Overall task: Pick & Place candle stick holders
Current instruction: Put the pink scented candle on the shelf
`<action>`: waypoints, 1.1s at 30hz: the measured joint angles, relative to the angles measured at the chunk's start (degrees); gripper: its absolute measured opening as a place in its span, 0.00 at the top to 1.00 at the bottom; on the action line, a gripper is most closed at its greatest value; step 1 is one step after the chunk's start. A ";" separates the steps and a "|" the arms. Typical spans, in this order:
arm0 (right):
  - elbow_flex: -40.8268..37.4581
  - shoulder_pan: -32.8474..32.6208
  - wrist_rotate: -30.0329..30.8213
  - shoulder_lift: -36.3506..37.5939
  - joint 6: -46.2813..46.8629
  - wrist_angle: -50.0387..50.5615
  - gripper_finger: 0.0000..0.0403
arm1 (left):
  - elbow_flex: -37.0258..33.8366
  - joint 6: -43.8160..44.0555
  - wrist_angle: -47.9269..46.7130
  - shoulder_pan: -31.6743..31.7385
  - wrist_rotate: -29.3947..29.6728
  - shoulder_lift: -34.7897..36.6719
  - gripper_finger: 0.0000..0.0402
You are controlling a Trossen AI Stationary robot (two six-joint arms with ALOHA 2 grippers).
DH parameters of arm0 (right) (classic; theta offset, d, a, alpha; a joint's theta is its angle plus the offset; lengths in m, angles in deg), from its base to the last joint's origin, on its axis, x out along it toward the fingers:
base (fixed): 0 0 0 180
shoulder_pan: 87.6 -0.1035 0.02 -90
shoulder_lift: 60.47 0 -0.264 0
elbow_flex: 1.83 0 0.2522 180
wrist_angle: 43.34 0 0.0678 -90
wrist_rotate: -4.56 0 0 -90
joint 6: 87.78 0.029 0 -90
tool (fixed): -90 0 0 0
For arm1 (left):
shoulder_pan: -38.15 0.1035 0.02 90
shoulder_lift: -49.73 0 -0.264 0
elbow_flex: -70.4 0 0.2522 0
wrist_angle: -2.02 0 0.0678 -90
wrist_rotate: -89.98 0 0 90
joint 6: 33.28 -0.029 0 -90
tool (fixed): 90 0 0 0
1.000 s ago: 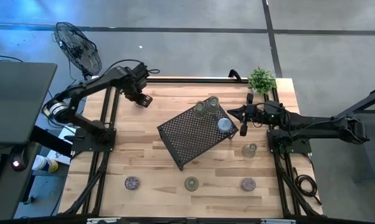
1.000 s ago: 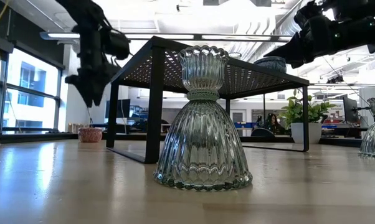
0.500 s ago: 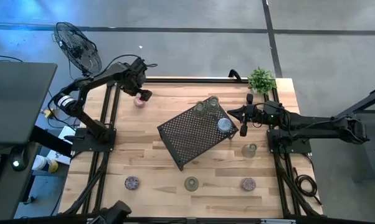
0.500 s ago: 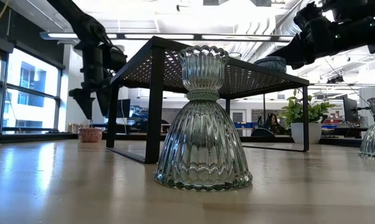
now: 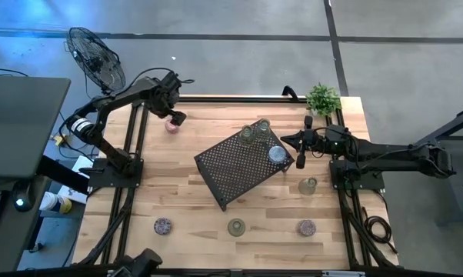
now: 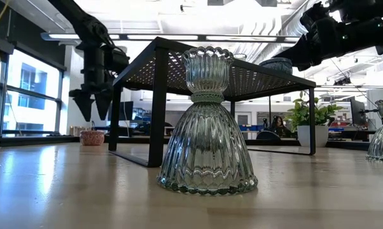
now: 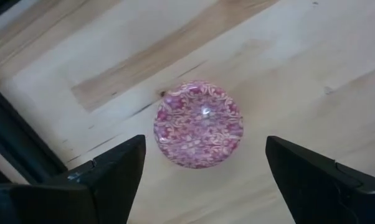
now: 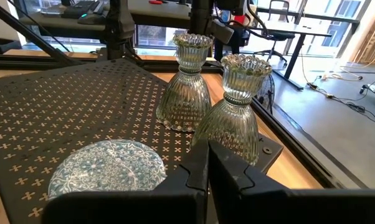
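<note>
A pink mottled candle stick holder [image 7: 199, 124] stands on its base on the table near the far left corner [image 5: 171, 125]. My left gripper [image 7: 203, 180] is open above it, one finger on each side, touching nothing; in the low view the gripper [image 6: 93, 105] hangs above the holder [image 6: 92, 137]. My right gripper [image 5: 300, 154] is shut and empty at the black mesh tray's [image 5: 235, 173] right edge. On the tray stand two clear-greenish holders [image 8: 189, 84] [image 8: 236, 106] and a blue mottled one [image 8: 109, 168].
More holders stand on the table: clear ones at the right [image 5: 308, 185] and near middle [image 5: 236, 227], mottled ones at near left [image 5: 163, 225] and near right [image 5: 306, 227]. A small potted plant [image 5: 322, 98] stands at the far right corner. The tray is raised on legs [image 6: 156, 108].
My left gripper has gone toward the table's far left corner and a little down, and now stands over the pink holder. The holder has stayed where it was.
</note>
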 joint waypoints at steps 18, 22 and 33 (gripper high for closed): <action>0.00 -0.02 0.00 0.00 0.02 0.13 1.00 | 0.00 -1.60 1.34 0.00 1.34 -6.84 0.19; 0.00 -0.01 0.00 0.00 0.01 0.14 1.00 | -2.49 -2.07 3.36 0.00 0.14 -6.84 0.19; 0.00 -0.02 0.00 0.00 0.01 0.09 1.00 | -9.92 -1.51 9.79 0.00 0.82 -6.64 0.26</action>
